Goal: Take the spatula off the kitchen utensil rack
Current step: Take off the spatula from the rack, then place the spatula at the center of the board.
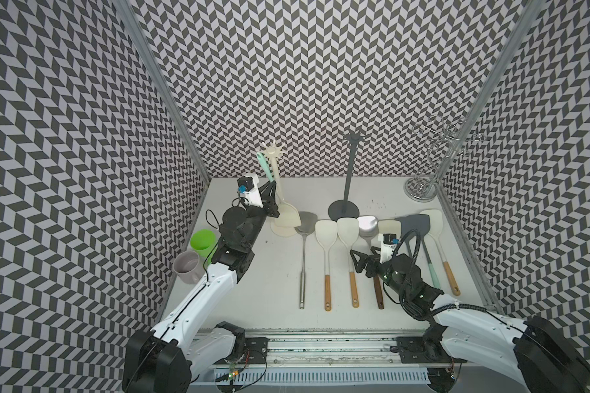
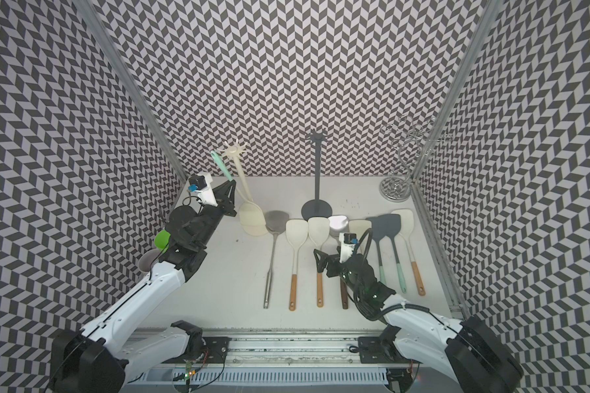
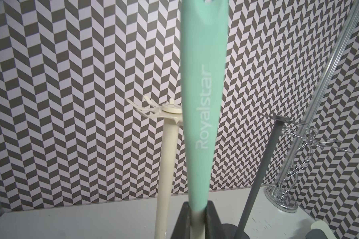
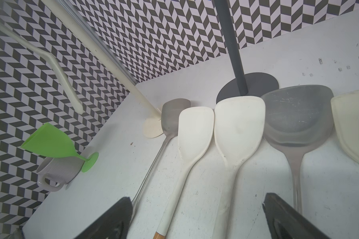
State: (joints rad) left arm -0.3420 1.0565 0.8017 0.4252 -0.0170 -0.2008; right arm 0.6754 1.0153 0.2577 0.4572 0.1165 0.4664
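Note:
The spatula has a mint handle and a cream shaft and blade. It stands nearly upright beside the cream kitchen utensil rack, at the back left. Its handle end is level with the rack's hooks; I cannot tell whether it still hangs on one. My left gripper is shut on the shaft just below the mint part. My right gripper stands open and empty above the handles of spatulas lying on the table.
A row of several spatulas lies across the table. A dark grey rack stands at the back middle and a chrome rack at the back right. A green goblet and a grey mug sit by the left wall.

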